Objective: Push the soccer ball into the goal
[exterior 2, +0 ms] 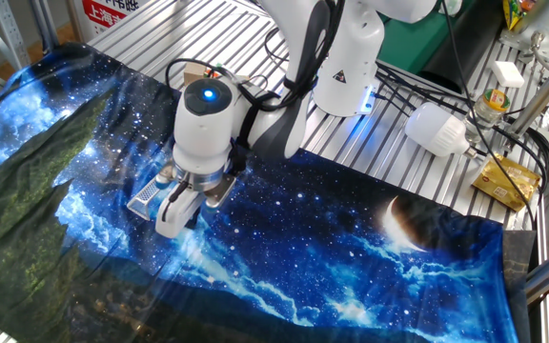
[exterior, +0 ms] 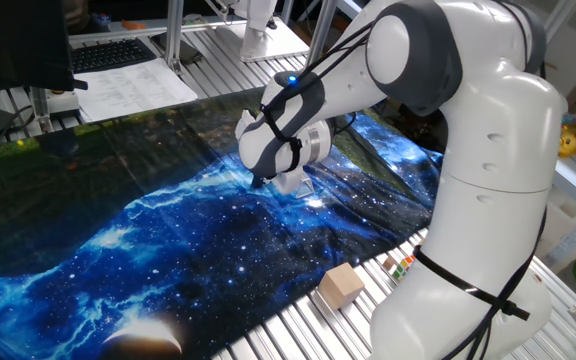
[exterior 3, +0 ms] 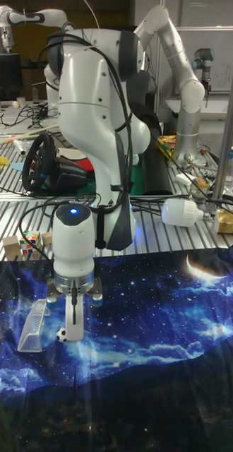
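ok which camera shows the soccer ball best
The tall fixed view: the soccer ball sits in plain sight on the cloth, between the goal and the gripper. In both other fixed views the arm hides it.

The white arm (exterior: 368, 60) reaches low over the blue galaxy cloth (exterior: 168, 260).

Two fixed views look down from opposite sides of the galaxy cloth (exterior: 188, 250); the tall view faces the arm (exterior 3: 95, 106) head-on — low, near.
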Robot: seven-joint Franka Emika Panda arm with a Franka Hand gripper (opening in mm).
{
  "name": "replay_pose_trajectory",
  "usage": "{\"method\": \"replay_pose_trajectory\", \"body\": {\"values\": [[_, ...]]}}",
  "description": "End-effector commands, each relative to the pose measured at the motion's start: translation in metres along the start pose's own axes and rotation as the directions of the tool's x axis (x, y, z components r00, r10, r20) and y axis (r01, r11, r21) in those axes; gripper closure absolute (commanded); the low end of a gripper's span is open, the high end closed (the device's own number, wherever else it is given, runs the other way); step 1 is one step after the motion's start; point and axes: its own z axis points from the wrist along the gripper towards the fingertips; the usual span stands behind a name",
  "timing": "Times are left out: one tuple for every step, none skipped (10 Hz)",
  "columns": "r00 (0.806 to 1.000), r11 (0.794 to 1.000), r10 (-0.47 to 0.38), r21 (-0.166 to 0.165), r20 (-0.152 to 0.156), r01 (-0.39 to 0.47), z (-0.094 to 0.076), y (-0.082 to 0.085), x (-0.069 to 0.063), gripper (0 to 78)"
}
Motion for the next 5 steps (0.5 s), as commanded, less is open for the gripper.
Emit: {"method": "replay_pose_trajectory", "body": {"values": [[0.999, 1.0, 0.021, -0.002, -0.026, -0.021, -0.0089, 0.0074, -0.0029, 77.6], [0.999, 1.0, 0.025, -0.002, -0.027, -0.025, -0.0092, 0.0078, -0.0029, 77.6], [0.999, 1.0, 0.029, -0.003, -0.031, -0.029, -0.0089, 0.0079, -0.0031, 77.6], [0.999, 1.0, 0.028, -0.006, -0.031, -0.028, -0.0078, 0.0088, -0.0045, 77.6], [0.999, 0.999, 0.029, -0.011, -0.031, -0.03, -0.0067, 0.0094, -0.0061, 77.6]]}}
